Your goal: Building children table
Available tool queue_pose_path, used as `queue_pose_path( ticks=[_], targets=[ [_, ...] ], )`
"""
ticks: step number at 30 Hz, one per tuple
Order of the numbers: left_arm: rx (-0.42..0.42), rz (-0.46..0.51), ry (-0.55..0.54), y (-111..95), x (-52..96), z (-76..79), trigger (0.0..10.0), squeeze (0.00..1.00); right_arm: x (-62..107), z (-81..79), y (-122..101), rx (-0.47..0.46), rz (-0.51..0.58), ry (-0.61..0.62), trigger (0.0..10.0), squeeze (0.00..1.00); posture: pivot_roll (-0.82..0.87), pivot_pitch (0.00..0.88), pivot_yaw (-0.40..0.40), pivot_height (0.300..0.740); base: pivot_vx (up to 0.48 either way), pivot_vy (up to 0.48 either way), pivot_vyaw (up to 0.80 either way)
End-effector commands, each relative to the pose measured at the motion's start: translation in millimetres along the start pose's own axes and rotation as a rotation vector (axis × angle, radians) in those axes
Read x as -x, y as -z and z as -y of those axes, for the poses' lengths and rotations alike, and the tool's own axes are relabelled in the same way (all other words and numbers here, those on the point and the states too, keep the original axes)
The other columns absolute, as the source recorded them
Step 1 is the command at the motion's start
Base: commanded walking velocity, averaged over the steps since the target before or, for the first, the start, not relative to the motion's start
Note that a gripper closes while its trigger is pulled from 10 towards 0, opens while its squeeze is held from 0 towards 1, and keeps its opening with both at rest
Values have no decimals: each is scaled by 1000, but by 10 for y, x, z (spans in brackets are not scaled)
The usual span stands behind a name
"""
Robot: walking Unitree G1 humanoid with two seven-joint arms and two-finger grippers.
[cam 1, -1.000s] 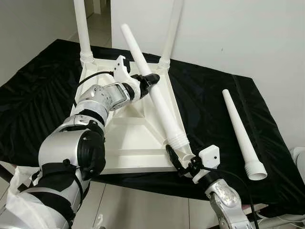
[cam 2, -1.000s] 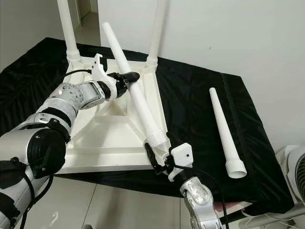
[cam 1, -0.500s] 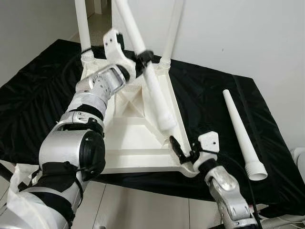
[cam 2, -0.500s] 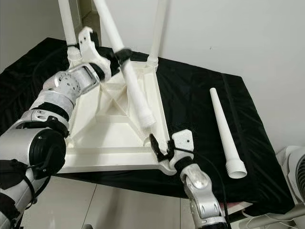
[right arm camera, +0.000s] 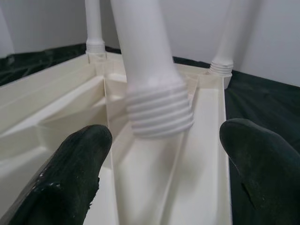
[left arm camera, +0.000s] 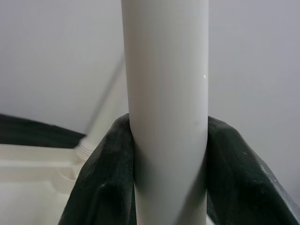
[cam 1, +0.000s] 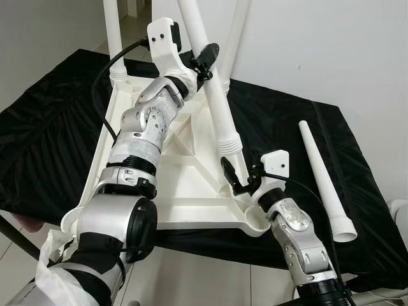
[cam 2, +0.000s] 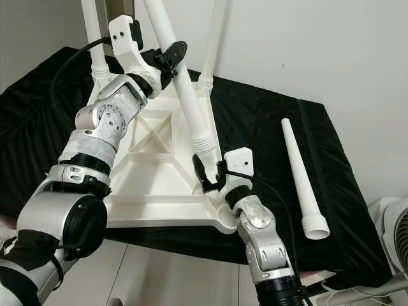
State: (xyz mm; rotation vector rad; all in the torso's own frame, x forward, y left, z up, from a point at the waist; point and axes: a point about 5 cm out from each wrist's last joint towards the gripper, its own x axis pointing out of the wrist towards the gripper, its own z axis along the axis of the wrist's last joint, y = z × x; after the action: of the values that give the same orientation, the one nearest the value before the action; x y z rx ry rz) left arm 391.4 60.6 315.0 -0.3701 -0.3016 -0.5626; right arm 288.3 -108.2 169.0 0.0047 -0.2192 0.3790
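- Table top (cam 1: 172,191) is lying upside down on the black cloth (cam 1: 51,140), two legs already in.
- Your left gripper (cam 1: 207,60), clamped on the third leg (cam 1: 220,108), is swinging it upright, threaded end off the corner socket (cam 1: 255,220).
- Your right gripper (cam 1: 237,182) is waiting open beneath; you're almost lined up.

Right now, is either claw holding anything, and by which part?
The left claw grips the loose table leg partway up its smooth shaft, above the threaded end. The right claw is open, holding nothing.
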Motion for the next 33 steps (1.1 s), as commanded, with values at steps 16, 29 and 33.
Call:
queue_pose_path(
  ticks=[16,29,33],
  targets=[
    [-159,41,119,182,82,607,10000,0,-205,3,-54,62,-35,70,10000,0,-11,4,-137,740,0,0,0],
    [-177,47,190,286,163,944,10000,0,-409,40,-71,80,-76,153,10000,0,-4,0,-144,740,0,0,0],
    [-184,39,205,332,198,983,10000,0,-458,56,-107,84,-74,171,10000,0,-7,0,-147,740,0,0,0]
  ],
)
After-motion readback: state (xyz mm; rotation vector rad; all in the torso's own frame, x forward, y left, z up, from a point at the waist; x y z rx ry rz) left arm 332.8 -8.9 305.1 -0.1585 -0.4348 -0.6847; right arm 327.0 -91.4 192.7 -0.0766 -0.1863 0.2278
